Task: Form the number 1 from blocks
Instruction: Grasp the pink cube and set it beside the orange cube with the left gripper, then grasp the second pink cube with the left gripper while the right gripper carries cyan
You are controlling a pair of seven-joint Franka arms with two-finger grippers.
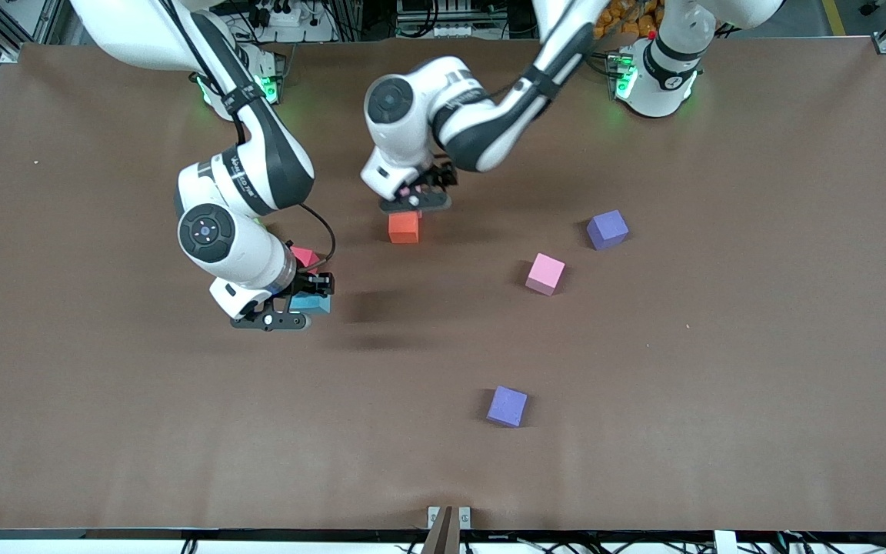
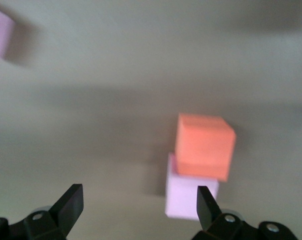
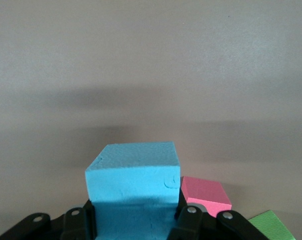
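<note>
I see the right gripper (image 1: 301, 308) clenched on the light blue block (image 3: 133, 182), above the table beside the red block (image 1: 304, 256). The left gripper (image 2: 141, 210) hangs released over the orange block (image 2: 205, 146), which touches 1 pink block (image 2: 188, 197). The other pink block (image 1: 545, 273) lies well apart.

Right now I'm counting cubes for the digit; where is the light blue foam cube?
The light blue foam cube is held in the right pincer, toward the right arm's end, beside the red foam cube.
</note>
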